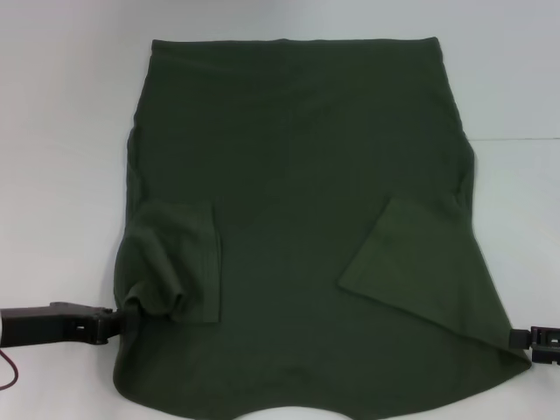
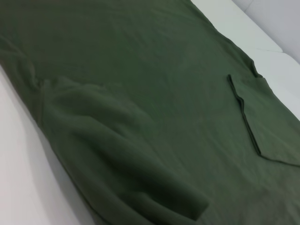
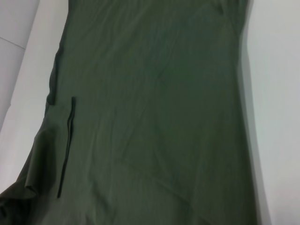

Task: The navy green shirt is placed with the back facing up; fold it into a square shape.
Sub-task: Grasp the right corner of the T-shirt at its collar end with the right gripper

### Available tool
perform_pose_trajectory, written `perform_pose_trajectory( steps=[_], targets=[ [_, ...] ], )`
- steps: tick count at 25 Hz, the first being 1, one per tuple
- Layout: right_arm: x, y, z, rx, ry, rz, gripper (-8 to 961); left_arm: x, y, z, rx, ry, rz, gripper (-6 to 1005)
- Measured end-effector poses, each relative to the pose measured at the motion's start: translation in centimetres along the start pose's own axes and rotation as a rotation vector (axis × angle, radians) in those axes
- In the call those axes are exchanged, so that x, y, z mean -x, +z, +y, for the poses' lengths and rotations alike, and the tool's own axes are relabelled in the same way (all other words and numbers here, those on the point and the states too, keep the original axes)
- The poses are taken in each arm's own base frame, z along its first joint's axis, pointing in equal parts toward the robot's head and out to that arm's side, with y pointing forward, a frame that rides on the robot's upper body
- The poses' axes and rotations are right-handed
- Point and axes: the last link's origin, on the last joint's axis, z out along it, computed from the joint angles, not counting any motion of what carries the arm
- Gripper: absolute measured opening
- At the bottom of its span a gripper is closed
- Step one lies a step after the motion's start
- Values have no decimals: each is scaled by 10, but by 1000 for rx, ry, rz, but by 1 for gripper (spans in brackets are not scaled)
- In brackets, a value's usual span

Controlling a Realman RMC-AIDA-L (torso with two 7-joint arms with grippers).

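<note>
shirt (image 1: 306,219) lies flat on the table (image 1: 61,131), plain side up, both sleeves folded in. left gripper (image 1: 121,320) pinches the near left edge; right gripper (image 1: 534,343) at the right corner, grip unclear. body folds remain.

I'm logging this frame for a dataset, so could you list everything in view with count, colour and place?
navy green shirt: one, dark olive green, spread flat across the middle of the table, plain side up, both sleeves folded inward onto the body.
left sleeve: one, same green, folded in and bunched near the shirt's left edge.
right sleeve: one, same green, folded in as a flat flap on the right side.
table: one, white, under and around the shirt.
left end effector: one, black, at the shirt's left edge beside the bunched sleeve.
right end effector: one, black, at the shirt's near right corner.
</note>
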Motion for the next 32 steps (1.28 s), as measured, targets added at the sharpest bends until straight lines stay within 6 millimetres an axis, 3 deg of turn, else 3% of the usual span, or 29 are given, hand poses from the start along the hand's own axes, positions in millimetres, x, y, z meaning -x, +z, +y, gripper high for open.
perform_pose_trajectory(
  steps=[13,23,32],
  targets=[
    [-1,8,4,3,-12,34,791,-1,1,-1,-3,-2,5,17],
    [2,17,21,63,-45,74,791,-3,1,-2,-13,-3,11,17],
    [-3,13,13,42,-14,67,790,-3,1,-2,-15,-4,13,17]
  ],
)
